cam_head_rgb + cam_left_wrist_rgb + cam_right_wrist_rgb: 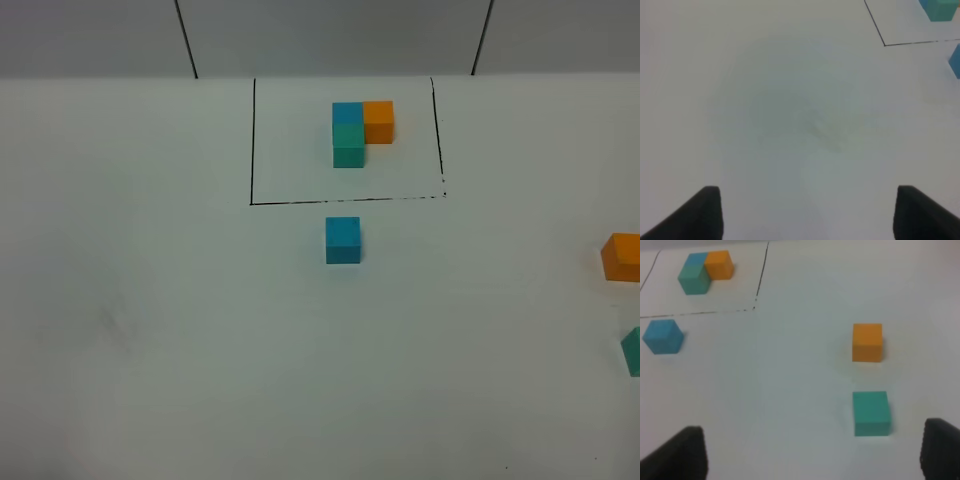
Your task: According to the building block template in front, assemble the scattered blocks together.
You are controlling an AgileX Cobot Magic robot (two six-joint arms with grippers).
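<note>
In the exterior high view neither arm shows, and 2 of the scattered blocks are cut by the right edge: the orange cube (622, 257) and, nearer the robot, the teal-green cube (633, 351), which shows only as a sliver. The right wrist view shows both whole, apart from each other, the teal-green one closer to the camera. The blue cube (343, 240) sits alone near the middle of the white surface (150, 330), just outside the front line of the black rectangle (253, 140). That line breaks into dots toward its right corner. Inside the rectangle, toward its far side, the building block template (358, 130) forms an L. Its blue and teal-green pieces run far to near, and the orange piece branches right from the blue one. No writing or label can be read anywhere. Only the dark fingertips of each pincer are visible: the left pincer (807, 212) is spread wide over bare surface, and the right pincer (815, 455) is spread wide too, holding nothing.
</note>
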